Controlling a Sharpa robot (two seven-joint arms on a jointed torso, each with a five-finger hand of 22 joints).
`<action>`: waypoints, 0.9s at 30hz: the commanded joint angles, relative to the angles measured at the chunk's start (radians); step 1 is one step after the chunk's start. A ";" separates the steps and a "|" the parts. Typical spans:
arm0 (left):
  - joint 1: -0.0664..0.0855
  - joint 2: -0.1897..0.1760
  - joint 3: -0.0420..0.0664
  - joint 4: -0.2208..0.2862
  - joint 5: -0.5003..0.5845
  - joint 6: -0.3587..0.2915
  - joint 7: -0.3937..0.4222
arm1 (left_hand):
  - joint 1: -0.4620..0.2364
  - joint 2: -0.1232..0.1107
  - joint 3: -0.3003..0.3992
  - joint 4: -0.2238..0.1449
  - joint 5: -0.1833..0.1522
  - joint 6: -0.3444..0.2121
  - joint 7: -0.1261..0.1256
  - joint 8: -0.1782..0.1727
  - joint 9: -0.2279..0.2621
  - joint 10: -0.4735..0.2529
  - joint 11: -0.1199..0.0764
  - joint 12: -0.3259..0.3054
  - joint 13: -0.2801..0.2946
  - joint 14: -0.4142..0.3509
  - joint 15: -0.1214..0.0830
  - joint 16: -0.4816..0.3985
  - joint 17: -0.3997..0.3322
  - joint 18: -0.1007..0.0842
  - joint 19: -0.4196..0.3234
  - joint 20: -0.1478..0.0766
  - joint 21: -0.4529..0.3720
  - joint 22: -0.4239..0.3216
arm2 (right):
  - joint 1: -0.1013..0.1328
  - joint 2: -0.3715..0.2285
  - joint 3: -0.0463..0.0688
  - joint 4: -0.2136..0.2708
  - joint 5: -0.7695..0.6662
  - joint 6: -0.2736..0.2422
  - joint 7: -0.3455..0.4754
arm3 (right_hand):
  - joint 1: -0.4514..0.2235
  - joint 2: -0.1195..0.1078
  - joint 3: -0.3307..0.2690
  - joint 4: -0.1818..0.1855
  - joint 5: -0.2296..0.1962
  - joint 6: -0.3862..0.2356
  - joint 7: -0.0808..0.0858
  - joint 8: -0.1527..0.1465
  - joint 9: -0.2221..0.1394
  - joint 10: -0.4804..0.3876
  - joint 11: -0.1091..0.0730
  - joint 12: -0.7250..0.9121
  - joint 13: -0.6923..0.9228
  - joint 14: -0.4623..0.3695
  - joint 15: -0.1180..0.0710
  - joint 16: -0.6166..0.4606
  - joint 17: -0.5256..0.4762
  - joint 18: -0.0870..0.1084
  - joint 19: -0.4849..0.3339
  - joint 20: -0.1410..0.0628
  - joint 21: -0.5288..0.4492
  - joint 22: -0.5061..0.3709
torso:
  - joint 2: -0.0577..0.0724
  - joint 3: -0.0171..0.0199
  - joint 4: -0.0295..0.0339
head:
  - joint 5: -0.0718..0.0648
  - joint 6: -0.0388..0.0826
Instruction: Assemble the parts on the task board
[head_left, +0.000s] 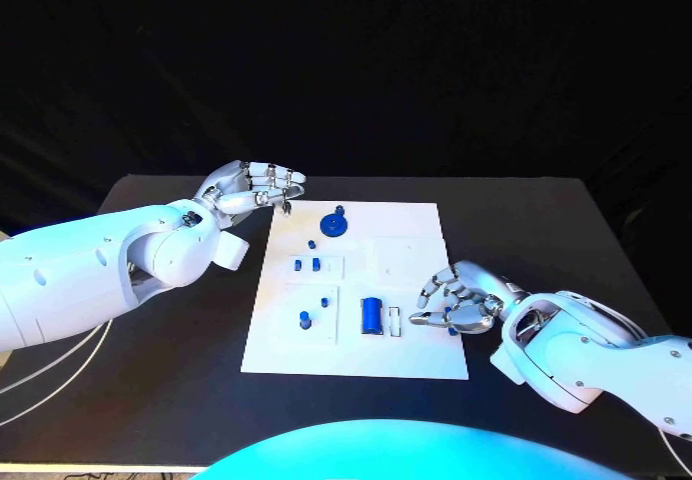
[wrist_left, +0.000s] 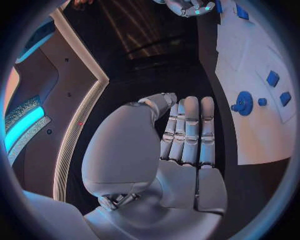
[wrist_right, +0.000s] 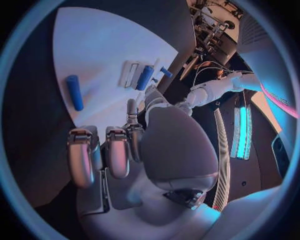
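The white task board (head_left: 418, 235) lies in the middle of the black table. On it are a blue gear (head_left: 335, 224) at the far end, small blue parts (head_left: 307, 265) in the middle, and a blue cylinder (head_left: 372, 315) near the front. My left hand (head_left: 257, 187) hovers just off the board's far left corner and holds nothing; its fingers (wrist_left: 190, 130) are stretched out side by side, with the gear (wrist_left: 242, 103) beside them. My right hand (head_left: 459, 300) sits at the board's right edge, fingers (wrist_right: 115, 152) curled in with nothing in them, close to the cylinder (wrist_right: 74, 92).
A pale slim piece (head_left: 394, 320) lies next to the blue cylinder. Another small blue part (head_left: 304, 320) stands at the board's front left. Black tabletop (head_left: 548, 220) surrounds the board on all sides.
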 joint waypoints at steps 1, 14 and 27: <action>0.000 0.003 0.001 0.007 0.006 0.008 0.008 | 0.001 0.007 0.003 -0.005 0.003 0.005 0.001 0.003 -0.002 -0.005 -0.001 0.004 -0.001 -0.006 0.002 -0.005 -0.001 0.013 -0.004 0.000 0.008 0.002 | 0.000 -0.037 0.000 -0.003 -0.047 -0.039 0.027 | 0.008 0.002 0.007 0.001 0.007 -0.005 0.004 -0.008 -0.004 0.049 0.006 0.004 0.203 0.099 0.009 0.003 0.246 -0.014 0.105 0.007 0.004 0.263 | 0.000 -0.0005 -0.0005 | -0.012 0.003; 0.000 0.006 0.000 0.017 0.008 0.008 0.013 | -0.004 0.007 0.003 -0.004 0.003 0.004 0.001 0.002 -0.002 -0.005 0.000 0.005 -0.002 -0.005 0.003 -0.005 -0.001 0.013 -0.006 0.000 0.010 0.005 | -0.027 -0.100 0.000 -0.012 -0.173 -0.022 -0.105 | -0.043 0.009 0.009 0.005 0.049 0.026 0.002 -0.031 -0.023 0.054 0.005 0.010 0.205 0.098 0.009 0.000 0.241 -0.014 0.105 0.010 0.004 0.263 | 0.001 0.0018 0.0005 | -0.038 0.002; 0.000 0.005 0.000 0.017 0.009 0.010 0.010 | -0.004 0.007 0.003 -0.004 0.003 0.004 0.001 0.002 -0.002 -0.005 0.000 0.005 -0.002 -0.005 0.003 -0.005 -0.001 0.013 -0.006 0.000 0.010 0.005 | -0.053 -0.065 -0.002 -0.051 -0.218 0.039 -0.179 | -0.068 0.006 0.005 0.005 0.032 0.052 -0.007 -0.030 -0.026 0.059 -0.003 0.018 0.208 0.098 0.003 0.000 0.241 -0.014 0.105 0.005 0.004 0.263 | 0.001 0.0002 0.0014 | -0.035 0.001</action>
